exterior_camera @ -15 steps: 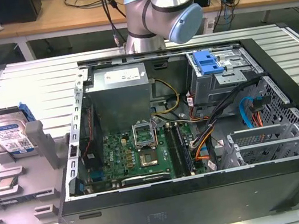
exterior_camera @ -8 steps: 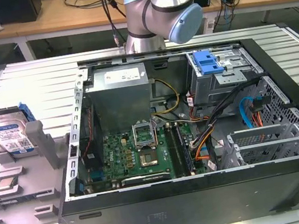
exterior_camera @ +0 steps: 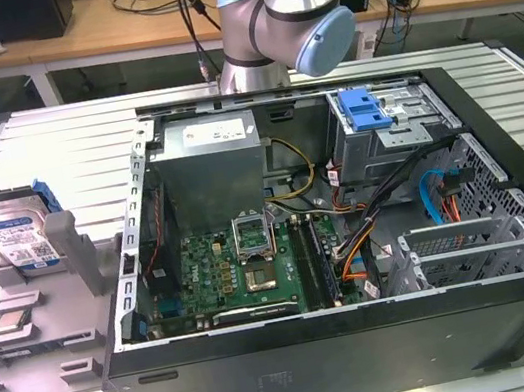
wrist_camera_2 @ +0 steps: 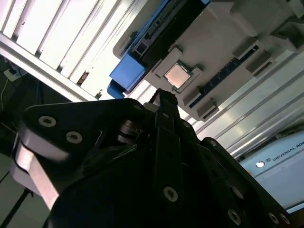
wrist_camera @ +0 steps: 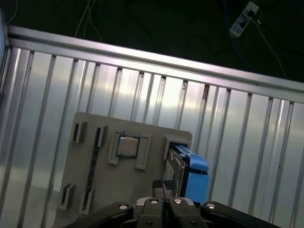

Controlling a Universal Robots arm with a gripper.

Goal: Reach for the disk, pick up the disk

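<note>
First wrist view showed reaching: gripper (wrist_camera: pixel 164 187) closed, empty, short of the disk (wrist_camera: pixel 191 173); grasping probably needed it opened astride the edge.

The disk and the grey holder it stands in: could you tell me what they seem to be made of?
The disk: the silver body looks like bare metal with a dull sheen; its white-and-blue label looks like paper. Its blue bracket: likely moulded plastic, evenly coloured. The grey holder: probably matte plastic, dull and unreflective.
</note>
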